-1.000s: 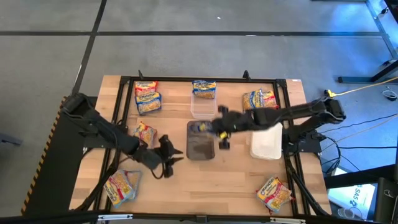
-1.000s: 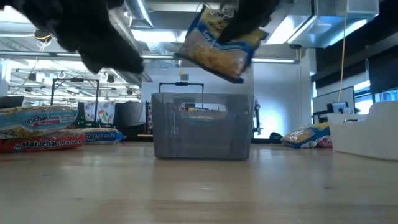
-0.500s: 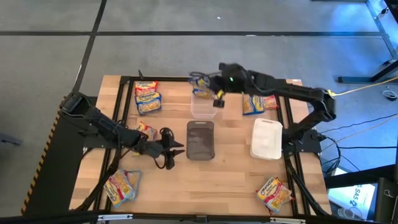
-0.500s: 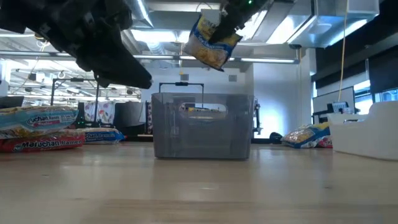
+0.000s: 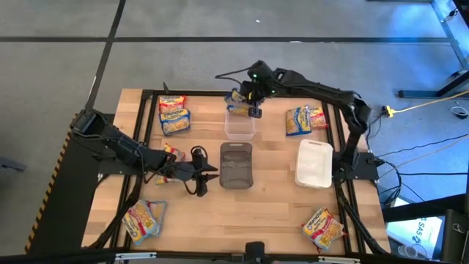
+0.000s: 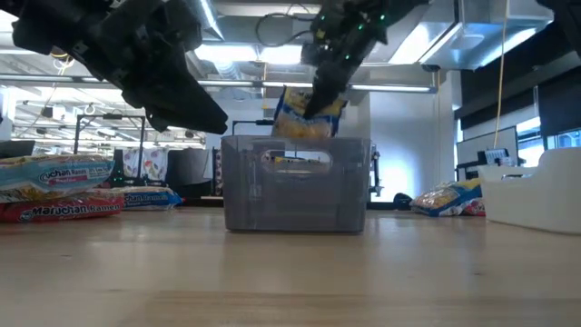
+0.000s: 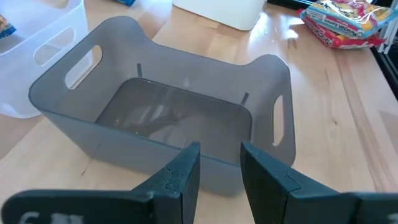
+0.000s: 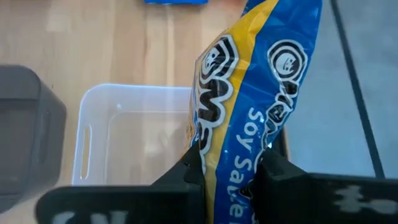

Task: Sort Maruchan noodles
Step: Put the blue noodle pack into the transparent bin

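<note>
My right gripper (image 5: 253, 103) is out over the table's far middle, shut on a blue-and-yellow Maruchan noodle packet (image 5: 237, 96) above the far rim of the clear tub (image 5: 239, 125). My left gripper (image 7: 219, 169) stands open with nothing between its fingers, just left of the grey tub (image 5: 236, 164). Other packets lie flat on the table: two at the far left (image 5: 174, 115), two at the far right (image 5: 304, 119), some at the near left (image 5: 145, 218), two at the near right (image 5: 322, 227), and one under my left arm (image 5: 172, 153). My right gripper pinches the packet between its two fingers (image 8: 186, 177), on the blue-and-yellow face near one end (image 8: 227, 152). It comes at the packet slanting down from above. The packet hangs below the fingers (image 6: 304, 113), lifted clear above the tubs.
An open white tub sits right of the grey tub. Another blue packet (image 8: 174, 2) lies in the clear tub (image 8: 134, 134). A dark frame runs along the table's edges (image 5: 220, 94). Bare wood lies in front of the grey tub (image 6: 295, 186).
My right gripper has carried the packet from above the grey tub toward the table's far edge and now holds it over the clear tub's far rim, still shut on it. My left gripper has shifted a little toward the grey tub.
</note>
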